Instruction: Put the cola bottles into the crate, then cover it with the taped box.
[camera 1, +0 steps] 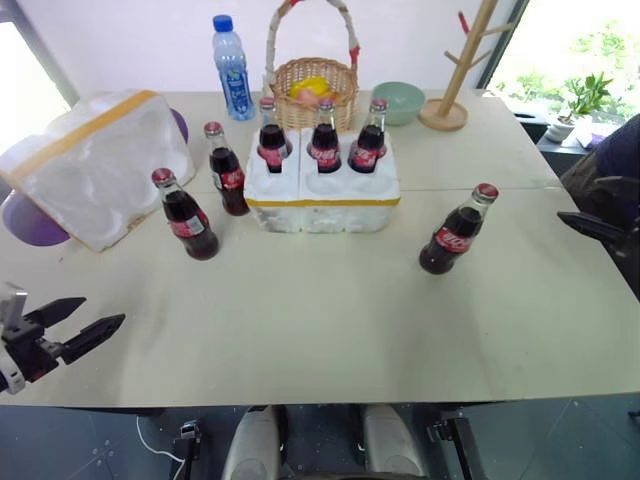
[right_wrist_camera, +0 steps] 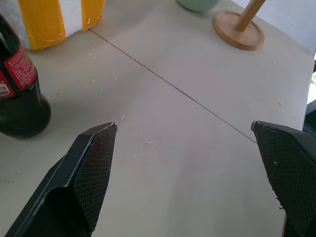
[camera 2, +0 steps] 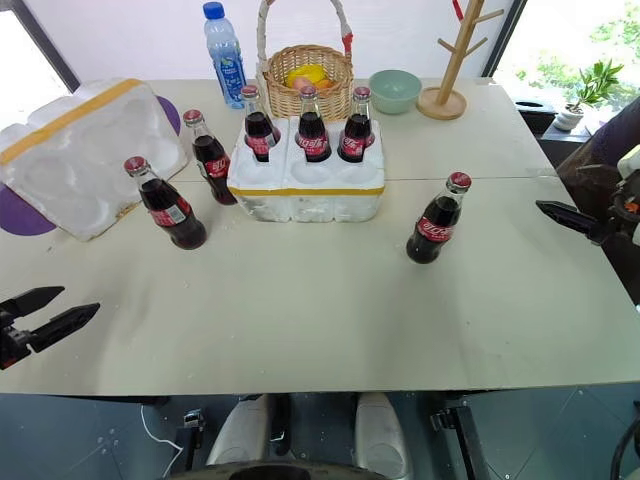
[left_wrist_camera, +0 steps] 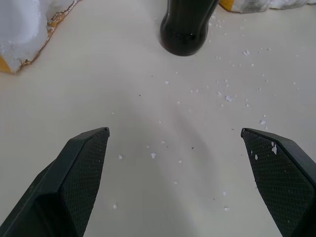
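Fingers spread wide on both grippers; three cola bottles [camera 1: 323,139] fill the crate's back row, three wait, taped box [camera 1: 95,165] upper left.

Pale cream bench [camera 1: 330,330] with a thin seam running across its middle, dusted here and there with white crumbs. Behind the far edge, a plain white wall [camera 1: 130,40]. Bright daylight through windows [camera 1: 570,40] at the far right corner and along the left side, with a potted green plant [camera 1: 578,100] outside beyond the right edge. Below the near edge, a dark grey tiled floor [camera 1: 540,440]. Soft, even lighting across the top, faint shadows only.
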`<state>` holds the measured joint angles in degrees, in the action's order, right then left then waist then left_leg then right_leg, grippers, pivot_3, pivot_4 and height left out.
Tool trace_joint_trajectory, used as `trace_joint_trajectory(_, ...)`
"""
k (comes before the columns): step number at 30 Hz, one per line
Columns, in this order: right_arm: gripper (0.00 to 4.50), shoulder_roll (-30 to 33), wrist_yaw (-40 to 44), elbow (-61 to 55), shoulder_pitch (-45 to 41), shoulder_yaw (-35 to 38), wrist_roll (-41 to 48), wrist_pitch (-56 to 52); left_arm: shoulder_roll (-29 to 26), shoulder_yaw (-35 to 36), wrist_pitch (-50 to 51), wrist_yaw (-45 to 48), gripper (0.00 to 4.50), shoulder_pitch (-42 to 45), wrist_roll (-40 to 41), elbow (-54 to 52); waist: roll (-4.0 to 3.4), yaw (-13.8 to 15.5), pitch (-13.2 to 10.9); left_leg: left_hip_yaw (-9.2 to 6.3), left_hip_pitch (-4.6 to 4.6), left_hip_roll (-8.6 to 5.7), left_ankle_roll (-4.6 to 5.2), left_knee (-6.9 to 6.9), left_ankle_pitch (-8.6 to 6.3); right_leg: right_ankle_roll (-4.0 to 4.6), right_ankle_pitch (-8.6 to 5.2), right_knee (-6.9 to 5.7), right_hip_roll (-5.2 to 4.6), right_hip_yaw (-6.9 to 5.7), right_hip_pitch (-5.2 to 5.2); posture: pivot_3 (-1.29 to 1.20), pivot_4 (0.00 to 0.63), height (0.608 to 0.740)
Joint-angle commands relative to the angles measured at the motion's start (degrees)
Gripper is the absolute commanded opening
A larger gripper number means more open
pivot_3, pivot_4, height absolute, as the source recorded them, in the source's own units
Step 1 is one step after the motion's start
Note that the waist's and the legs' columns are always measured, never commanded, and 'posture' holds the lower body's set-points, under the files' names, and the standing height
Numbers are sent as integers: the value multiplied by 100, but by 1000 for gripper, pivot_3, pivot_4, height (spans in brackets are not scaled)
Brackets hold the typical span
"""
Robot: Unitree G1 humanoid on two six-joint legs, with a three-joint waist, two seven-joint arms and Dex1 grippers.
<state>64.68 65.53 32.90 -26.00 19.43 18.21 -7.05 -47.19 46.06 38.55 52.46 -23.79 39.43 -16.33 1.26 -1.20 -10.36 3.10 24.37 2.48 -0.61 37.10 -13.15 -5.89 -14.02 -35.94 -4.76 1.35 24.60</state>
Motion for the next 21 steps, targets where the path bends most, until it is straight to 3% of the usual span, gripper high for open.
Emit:
trace_joint_trajectory(1,4500,102,-90,11,-34,193,7,99,-19,56,-47,4,4478,85,51,-59,0,0,0,0,0,0,0,0,0,0,0,0,1,0,0,0,150,740)
trace_joint_trajectory(14,4500,91,14,123,-157,206,225,-162,81,117,68,-415,4478,718,215,165,0,3,0,1,-1,-10,1,2,1,0,0,-4,6,0,-2,0,150,740)
trace_joint_trajectory(21,4500,509,812,-439,-1414,23,849,-1536,160,-318,-103,-694,4478,1507,182,179,-25,2,-8,2,-2,-11,1,7,1,0,2,-9,7,1,-3,0,150,740)
